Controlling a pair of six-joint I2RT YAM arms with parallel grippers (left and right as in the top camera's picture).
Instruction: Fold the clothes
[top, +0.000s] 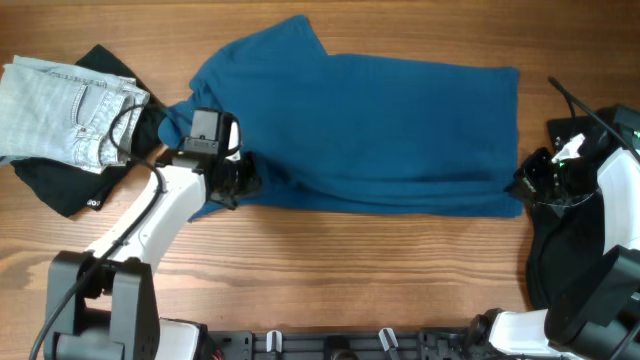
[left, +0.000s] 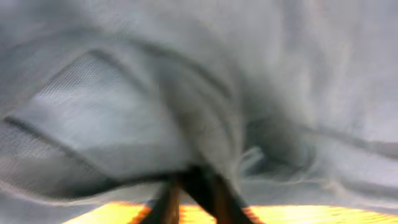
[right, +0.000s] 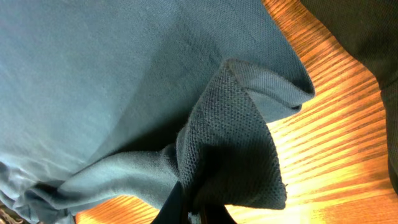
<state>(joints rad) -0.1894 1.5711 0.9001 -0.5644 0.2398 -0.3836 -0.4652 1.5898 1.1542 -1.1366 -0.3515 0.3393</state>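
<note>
Deep-blue shirt spread flat on wooden table, hem corner bunched and pinched between right gripper's closed jaws, opposite edge gathered into left gripper's jaws, blurred but apparently clamped, pale jeans on black garment well behind left jaws

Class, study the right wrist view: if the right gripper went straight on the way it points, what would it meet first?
The blue shirt: its folded corner bunches at the tips of the right gripper, seemingly pinched there, so nothing lies between.
</note>
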